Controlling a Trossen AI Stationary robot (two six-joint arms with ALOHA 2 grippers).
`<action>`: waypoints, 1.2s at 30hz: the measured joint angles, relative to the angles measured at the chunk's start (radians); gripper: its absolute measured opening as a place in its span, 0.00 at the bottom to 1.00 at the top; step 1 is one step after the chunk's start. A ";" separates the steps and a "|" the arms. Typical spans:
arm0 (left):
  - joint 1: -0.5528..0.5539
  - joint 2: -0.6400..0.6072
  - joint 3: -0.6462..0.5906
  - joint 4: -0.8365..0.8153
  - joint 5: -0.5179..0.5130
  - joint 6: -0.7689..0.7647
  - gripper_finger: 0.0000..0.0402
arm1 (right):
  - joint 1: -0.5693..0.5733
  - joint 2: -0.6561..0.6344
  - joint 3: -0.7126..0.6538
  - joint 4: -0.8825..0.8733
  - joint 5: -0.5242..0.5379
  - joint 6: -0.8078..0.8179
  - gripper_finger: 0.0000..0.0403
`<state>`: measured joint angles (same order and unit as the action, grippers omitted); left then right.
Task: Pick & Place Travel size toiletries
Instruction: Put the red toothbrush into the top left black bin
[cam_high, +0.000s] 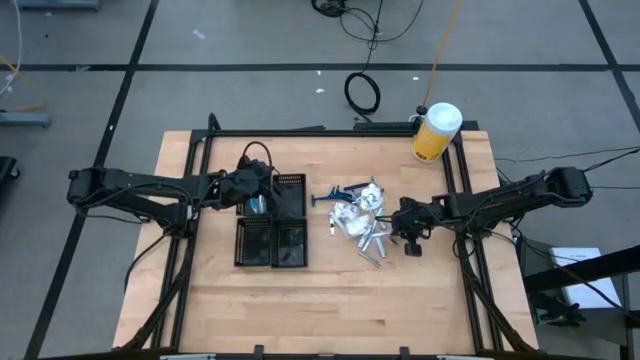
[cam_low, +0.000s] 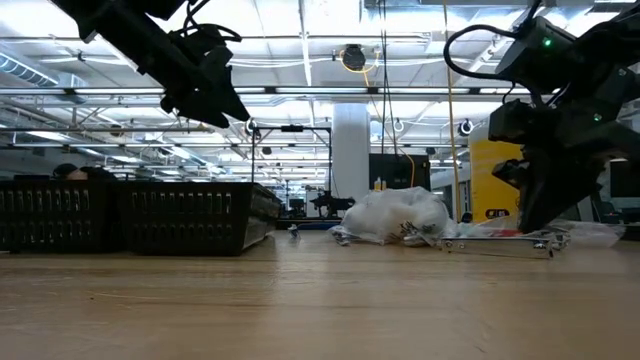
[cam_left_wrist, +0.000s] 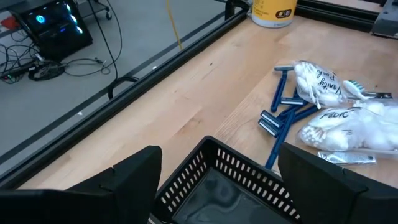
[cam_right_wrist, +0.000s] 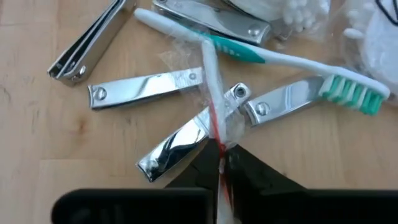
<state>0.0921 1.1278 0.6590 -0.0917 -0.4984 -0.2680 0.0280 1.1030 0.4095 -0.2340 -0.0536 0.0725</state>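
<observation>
At the pile of toiletries (cam_high: 358, 218) on the counter (cam_high: 330, 290), the right hand (cam_right_wrist: 221, 163) is clamped shut on a thin wrapped stick (cam_right_wrist: 210, 81); it should be lifted straight, clear of the nail clippers (cam_right_wrist: 180, 142). Over the black tray (cam_high: 272, 222) the left hand (cam_left_wrist: 217, 180) is held wide open, empty

The toiletries (cam_high: 360, 218) lie heaped on the table right of the tray: blue razors (cam_left_wrist: 283, 115), cotton-swab packets (cam_left_wrist: 348, 124), silvery nail clippers (cam_right_wrist: 146, 87) lying flat, and a white-green toothbrush (cam_right_wrist: 261, 53) across them.
</observation>
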 joint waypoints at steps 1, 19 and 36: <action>0.000 0.000 0.000 0.000 0.000 0.000 0.77 | 0.000 0.000 0.000 0.000 0.001 0.012 0.03; 0.000 0.000 0.000 0.021 0.002 -0.029 0.77 | 0.000 -0.241 -0.003 0.153 0.000 0.038 0.00; -0.032 0.465 0.029 1.145 0.370 0.263 0.77 | 0.000 -0.095 -0.002 1.074 -0.002 -0.190 0.00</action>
<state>0.0601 1.5924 0.6875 1.0534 -0.1281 -0.0046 0.0282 1.0082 0.4076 0.8400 -0.0557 -0.1177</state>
